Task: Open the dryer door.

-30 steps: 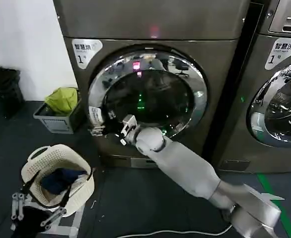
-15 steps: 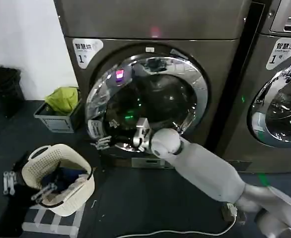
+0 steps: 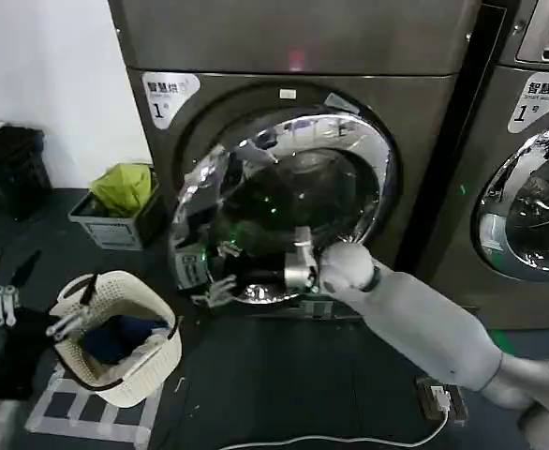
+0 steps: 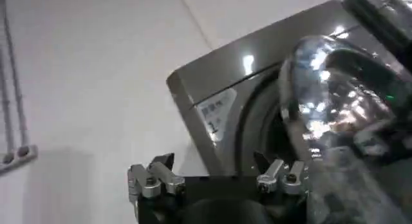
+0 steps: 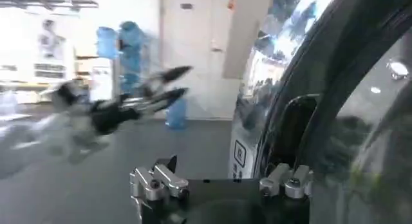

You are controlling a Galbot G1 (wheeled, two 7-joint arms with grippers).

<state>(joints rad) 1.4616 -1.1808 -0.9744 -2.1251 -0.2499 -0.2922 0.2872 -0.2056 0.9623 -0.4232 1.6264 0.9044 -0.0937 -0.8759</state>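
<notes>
The dryer (image 3: pixel 424 122) is bronze-grey with a white "1" label (image 3: pixel 170 94) and a red light on top. The dryer door (image 3: pixel 368 155), chrome-rimmed with dark glass, stands partly open, its left edge swung out from the front. My right gripper (image 3: pixel 220 272) is at the door's lower left edge, reached from the lower right. Its fingers are open (image 5: pixel 220 177), with the chrome rim (image 5: pixel 267 71) beside one fingertip and nothing between them. My left gripper (image 3: pixel 36 314) hangs open low at the left by the basket. In its own view (image 4: pixel 217 175) it faces up at the dryer (image 4: pixel 212 84).
A white laundry basket (image 3: pixel 134 367) with dark clothes stands on the floor at the left. A dark bin holding something green (image 3: pixel 120 192) sits by the wall. A similar machine (image 3: pixel 527 272) stands to the right. A white cable (image 3: pixel 349 438) lies on the floor.
The door has swung farther out at its left edge. My right gripper moved right and lower with it. My left gripper rose beside the basket.
</notes>
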